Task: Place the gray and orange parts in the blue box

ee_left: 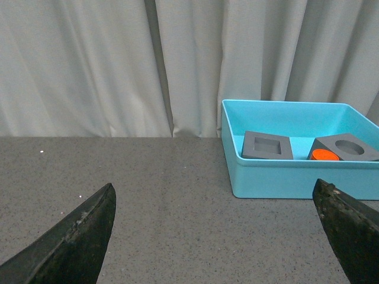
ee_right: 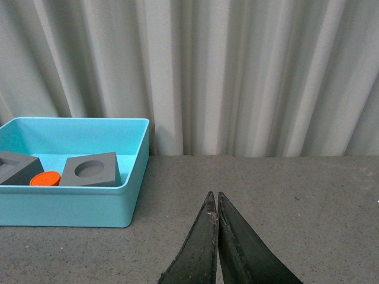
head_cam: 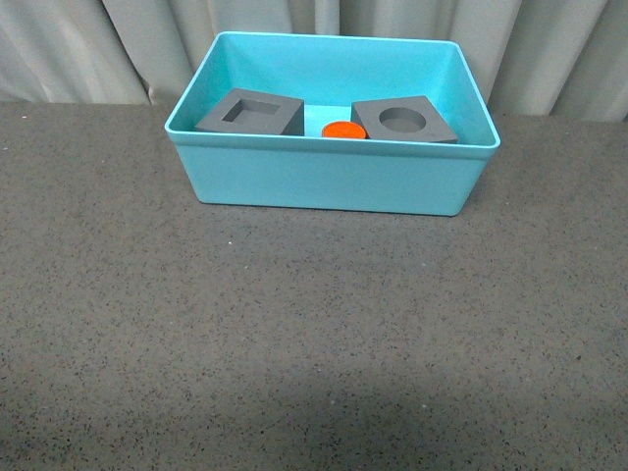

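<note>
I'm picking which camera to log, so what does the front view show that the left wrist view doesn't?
Only the front view shows the blue box whole, with neither arm in sight. Only the left wrist view shows the left gripper, fingers spread wide and empty. Both show the square-recess cube, the round-recess cube and the orange cylinder inside the box.

One blue box (head_cam: 324, 182) is sitting on the worktop (head_cam: 294, 343). Two gray cubes are lying inside it: one with a square recess (head_cam: 250, 112) and one with a round recess (head_cam: 403, 120). One orange cylinder (head_cam: 343, 130) is resting between them. That is making three parts in all. Two tools are showing in the wrist views: the left tool (ee_left: 216, 236) and the right tool (ee_right: 217, 242).
</note>
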Controlling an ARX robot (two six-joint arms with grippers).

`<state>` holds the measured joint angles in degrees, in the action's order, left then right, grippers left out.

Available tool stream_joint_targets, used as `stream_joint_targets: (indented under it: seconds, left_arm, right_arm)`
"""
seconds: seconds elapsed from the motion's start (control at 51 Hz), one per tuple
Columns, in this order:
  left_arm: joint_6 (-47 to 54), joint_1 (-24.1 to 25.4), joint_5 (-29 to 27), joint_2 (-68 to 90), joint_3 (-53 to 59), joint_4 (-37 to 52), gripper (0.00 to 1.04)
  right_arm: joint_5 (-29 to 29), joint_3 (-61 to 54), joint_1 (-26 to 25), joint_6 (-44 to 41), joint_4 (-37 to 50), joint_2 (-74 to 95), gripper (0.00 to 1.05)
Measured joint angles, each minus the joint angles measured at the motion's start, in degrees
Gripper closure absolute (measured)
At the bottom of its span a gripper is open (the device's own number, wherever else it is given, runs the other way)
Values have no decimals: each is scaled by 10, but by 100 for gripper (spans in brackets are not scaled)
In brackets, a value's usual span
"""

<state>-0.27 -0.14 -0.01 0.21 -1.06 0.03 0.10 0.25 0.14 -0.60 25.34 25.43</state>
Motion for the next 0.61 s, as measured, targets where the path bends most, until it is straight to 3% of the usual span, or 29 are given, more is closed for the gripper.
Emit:
stream_joint_targets:
  seconds: [0.607]
  left_arm:
    - [0, 0, 0, 0, 0, 0, 7]
  right_arm:
    - [0, 0, 0, 0, -134, -137, 104]
